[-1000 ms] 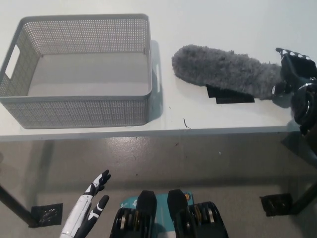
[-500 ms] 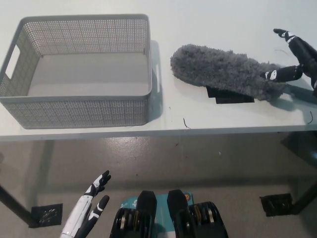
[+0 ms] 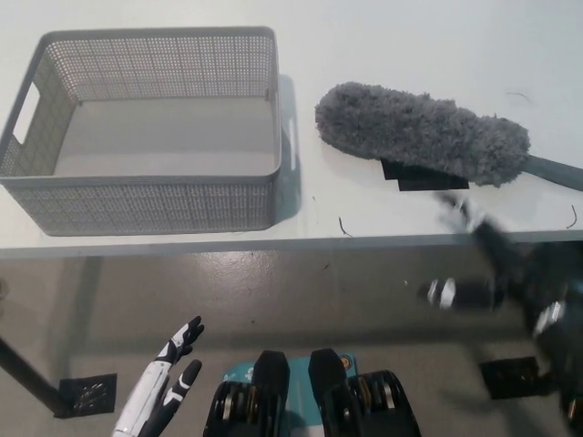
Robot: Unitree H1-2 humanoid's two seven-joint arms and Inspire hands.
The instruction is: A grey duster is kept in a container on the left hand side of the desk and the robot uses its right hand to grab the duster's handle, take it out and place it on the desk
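White desk (image 3: 410, 36): duster (image 3: 419, 133) lies right of container (image 3: 146, 196), apart.

A pale grey container (image 3: 146, 196) with fine perforated mesh walls sits on a white desk (image 3: 392, 36). A fluffy mid-grey duster (image 3: 419, 132) has a darker grey handle (image 3: 554, 171) and partly covers a black patch (image 3: 421, 176). A white left hand (image 3: 164, 387) has black fingertips. The black right hand (image 3: 501, 269) shows white marks.
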